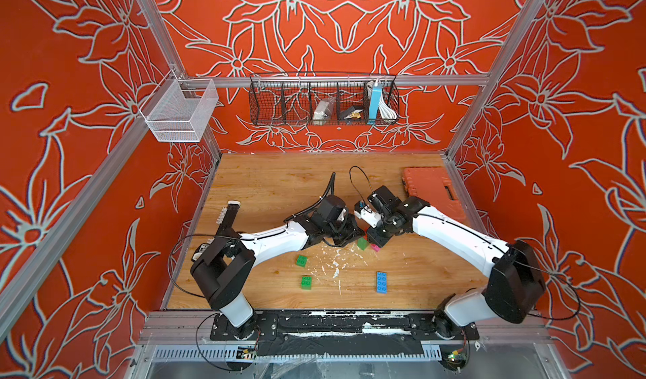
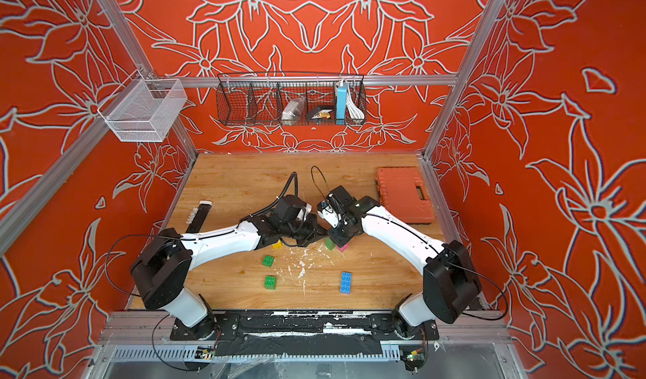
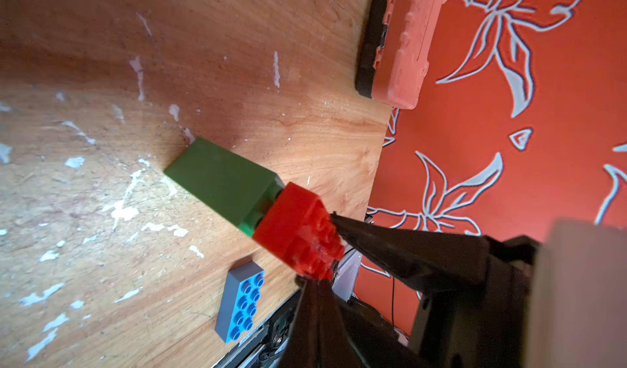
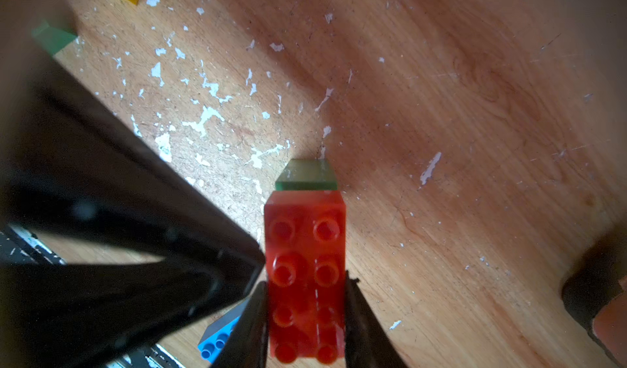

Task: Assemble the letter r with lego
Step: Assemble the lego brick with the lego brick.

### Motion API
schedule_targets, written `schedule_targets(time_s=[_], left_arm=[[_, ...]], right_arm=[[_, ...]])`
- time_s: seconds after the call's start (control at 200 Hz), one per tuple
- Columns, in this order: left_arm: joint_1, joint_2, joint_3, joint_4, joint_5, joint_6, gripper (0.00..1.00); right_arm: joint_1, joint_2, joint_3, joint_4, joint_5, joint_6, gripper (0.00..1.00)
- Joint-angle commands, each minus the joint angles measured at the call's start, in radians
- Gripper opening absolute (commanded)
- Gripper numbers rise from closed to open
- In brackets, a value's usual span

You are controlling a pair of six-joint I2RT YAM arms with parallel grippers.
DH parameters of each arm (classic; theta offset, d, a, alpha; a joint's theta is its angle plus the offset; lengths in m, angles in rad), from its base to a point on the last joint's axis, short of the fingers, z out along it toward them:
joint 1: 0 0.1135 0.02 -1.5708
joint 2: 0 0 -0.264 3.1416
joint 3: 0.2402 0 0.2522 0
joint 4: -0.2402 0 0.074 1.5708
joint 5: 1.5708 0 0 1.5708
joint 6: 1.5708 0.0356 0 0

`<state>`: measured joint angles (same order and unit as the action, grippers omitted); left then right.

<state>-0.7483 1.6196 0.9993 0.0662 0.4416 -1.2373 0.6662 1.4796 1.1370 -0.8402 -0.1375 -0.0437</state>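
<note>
Pinching the long red studded plastic brick (image 4: pixel 305 240) across its width, your right gripper (image 4: pixel 305 278) holds it at mid-table. The brick's far end sits on a tall green plastic brick column (image 3: pixel 220 183) standing on the wooden table (image 1: pixel 279 192); green studs show in the gap between them. Your left gripper (image 3: pixel 302 283) has its jaws pressed together, tip touching the red brick's long side beside a right finger. Pink plastic cube brick (image 1: pixel 375 247) lies just beside the column's foot. Loose nearer the bases: green cube brick (image 1: pixel 301 260), second green cube brick (image 1: pixel 306 282), long blue studded brick (image 1: pixel 381 282). Yellow brick (image 2: pixel 277 244) peeks from under your left arm. Orange ribbed plastic case (image 1: pixel 430 185) sits far right.
</note>
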Motion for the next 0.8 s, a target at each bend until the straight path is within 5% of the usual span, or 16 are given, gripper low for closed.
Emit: schedule_targets(time_s=[0.0,0.796], left_arm=[[-0.005,-0.033,0.027,-0.016,-0.023,0.018,0.0],[-0.011,0.055,0.068,-0.091,-0.056,0.054,0.0]], right_arm=[[-0.005,0.01,0.021,-0.025,-0.016,-0.013,0.0],[-0.005,0.017,0.023,-0.033,-0.013,-0.016,0.0]])
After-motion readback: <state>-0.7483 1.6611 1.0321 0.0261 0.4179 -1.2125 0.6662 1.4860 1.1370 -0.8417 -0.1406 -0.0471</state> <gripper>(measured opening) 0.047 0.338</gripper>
